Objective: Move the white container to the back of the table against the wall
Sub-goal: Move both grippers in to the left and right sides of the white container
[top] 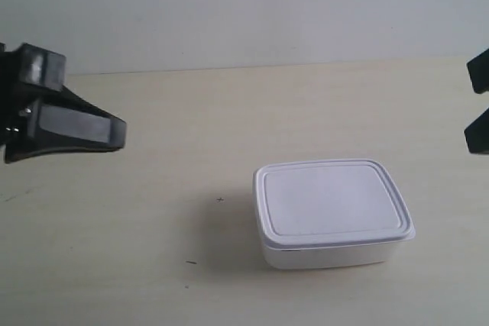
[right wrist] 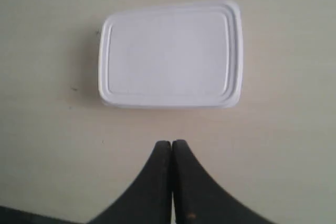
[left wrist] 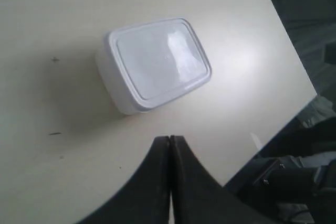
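So the wide pale cream, faintly wood-grained counter (top: 191, 112) runs back to the plain pale grey-white wall (top: 244, 5). There's a broad bare strip between that back edge and the shallow rectangular white plastic container (top: 332, 208) with its lid on, which sits toward the front, well apart from the wall. The left jaws and right jaws are both pressed together, gripping nothing, off the box. Few tiny dark specks (top: 220, 200) on the counter beside it.
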`<action>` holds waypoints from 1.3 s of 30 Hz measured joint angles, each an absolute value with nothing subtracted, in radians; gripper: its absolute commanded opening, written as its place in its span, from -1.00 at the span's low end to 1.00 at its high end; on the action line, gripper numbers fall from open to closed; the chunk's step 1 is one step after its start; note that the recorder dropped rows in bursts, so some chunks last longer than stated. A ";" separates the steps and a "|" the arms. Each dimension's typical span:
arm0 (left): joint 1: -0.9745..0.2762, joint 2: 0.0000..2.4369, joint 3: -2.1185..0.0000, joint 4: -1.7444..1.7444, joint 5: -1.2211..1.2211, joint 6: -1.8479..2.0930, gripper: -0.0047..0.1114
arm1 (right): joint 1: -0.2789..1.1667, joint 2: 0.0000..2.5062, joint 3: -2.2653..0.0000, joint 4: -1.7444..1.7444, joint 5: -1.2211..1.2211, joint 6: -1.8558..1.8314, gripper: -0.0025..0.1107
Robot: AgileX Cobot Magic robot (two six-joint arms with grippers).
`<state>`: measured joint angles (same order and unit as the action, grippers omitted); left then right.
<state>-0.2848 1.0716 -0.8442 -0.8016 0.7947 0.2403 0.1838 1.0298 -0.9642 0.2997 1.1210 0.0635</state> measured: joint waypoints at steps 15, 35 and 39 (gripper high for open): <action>-0.693 1.322 -0.846 -0.825 0.612 0.163 -0.92 | 0.184 1.048 -0.729 0.389 1.125 0.040 -0.96; -0.762 1.640 -0.848 -0.889 0.367 0.176 -0.92 | 0.184 1.339 -0.621 0.406 0.829 -0.060 -0.96; -0.762 1.699 -0.876 -0.892 0.349 0.176 -0.92 | 0.184 1.414 -0.621 0.408 0.769 -0.076 -0.96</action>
<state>-0.7615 1.6987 -0.8756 -0.8916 0.3487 0.1757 0.1838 1.4143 -0.6214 0.4085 0.7686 -0.0756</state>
